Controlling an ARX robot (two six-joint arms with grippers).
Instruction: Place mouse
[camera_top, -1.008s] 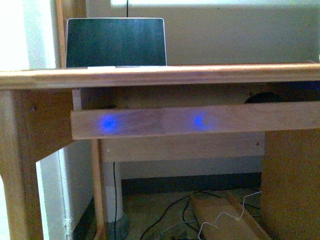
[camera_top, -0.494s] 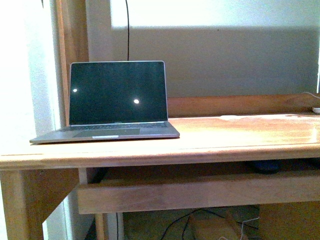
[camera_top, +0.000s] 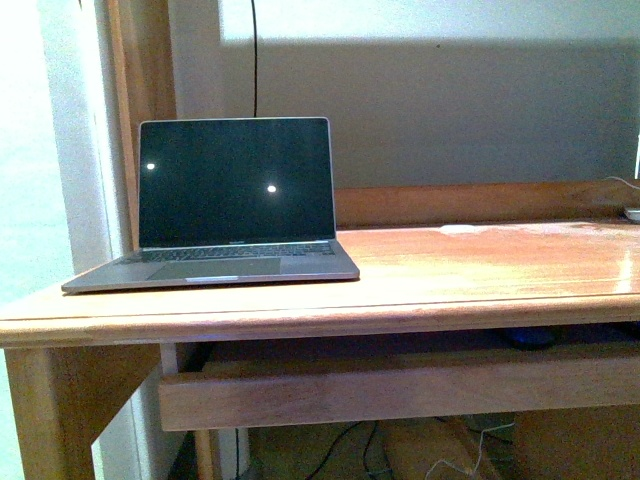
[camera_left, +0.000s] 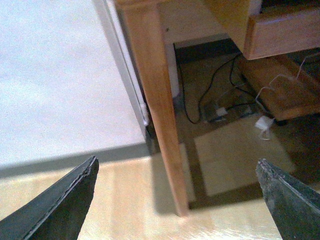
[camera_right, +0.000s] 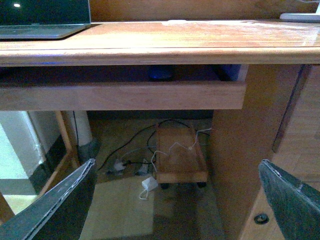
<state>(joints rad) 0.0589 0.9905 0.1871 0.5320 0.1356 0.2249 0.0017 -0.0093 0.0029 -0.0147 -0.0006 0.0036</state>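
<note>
Front facing desk (camera_top: 480, 270) — wrists lower

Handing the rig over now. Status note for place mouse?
Left tool: open, empty, low beside the desk leg.
Right tool: open, empty, facing the tray under the desktop.
Mouse: dark shape in that tray, toward the desk's right, partly hidden by the front rail; not grasped.
Laptop: open on the desktop's left.
Done: nothing visible. Left: grasp the mouse and place it, probably on the desktop.
</note>
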